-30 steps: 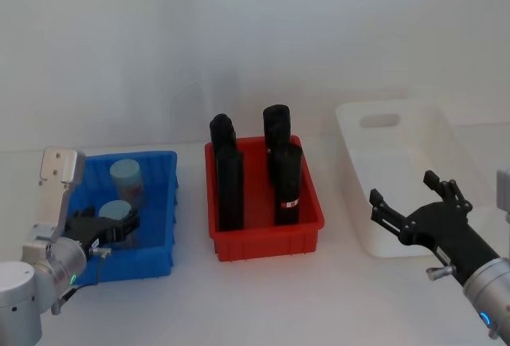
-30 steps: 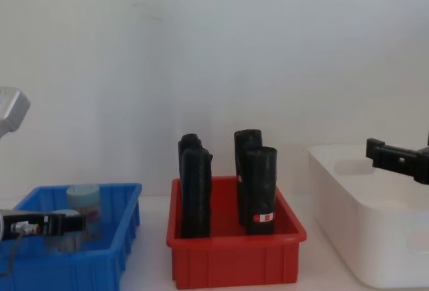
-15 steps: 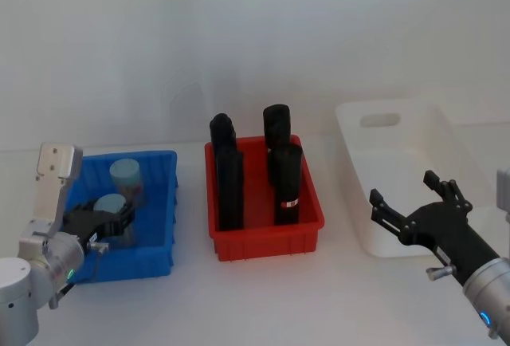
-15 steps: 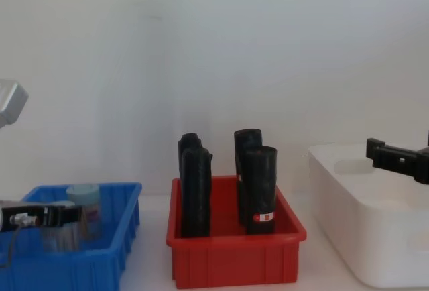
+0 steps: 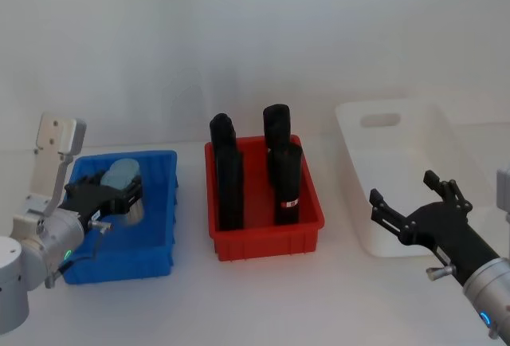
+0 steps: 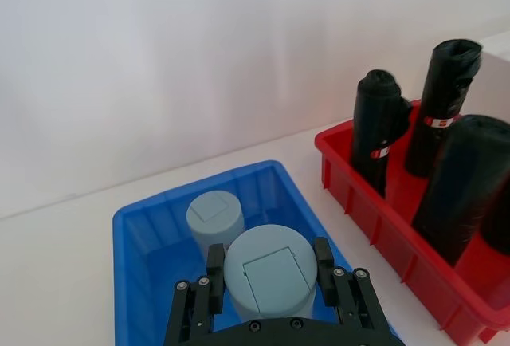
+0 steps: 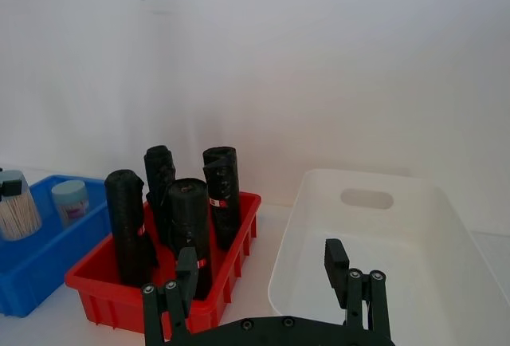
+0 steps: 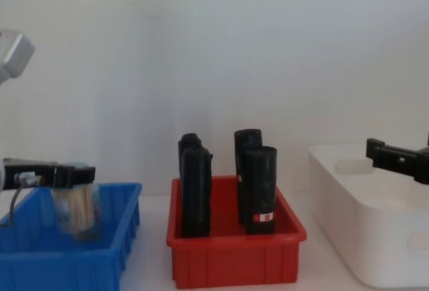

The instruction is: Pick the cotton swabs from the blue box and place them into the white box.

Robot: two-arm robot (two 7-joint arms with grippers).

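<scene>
My left gripper [image 5: 111, 196] is shut on one tub of cotton swabs [image 5: 122, 177], a clear tub with a pale blue lid [image 6: 269, 270]. It holds the tub lifted above the floor of the blue box [image 5: 119, 260], as the chest view shows with the tub [image 8: 76, 207] hanging inside the bin [image 8: 67, 264]. Another tub of cotton swabs [image 6: 213, 217] stands upright inside the blue box [image 6: 139, 282]. The white box [image 5: 414, 167] sits at the far right. My right gripper [image 5: 403, 188] hovers open in front of the white box with nothing between its fingers.
A red bin [image 5: 267, 242] with several tall black rolls [image 5: 229, 178] stands between the blue box and the white box. A bare white wall runs behind the table.
My left gripper has risen with the tub of cotton swabs, lifting it from low in the blue box to a little higher inside it. The right arm has not moved.
</scene>
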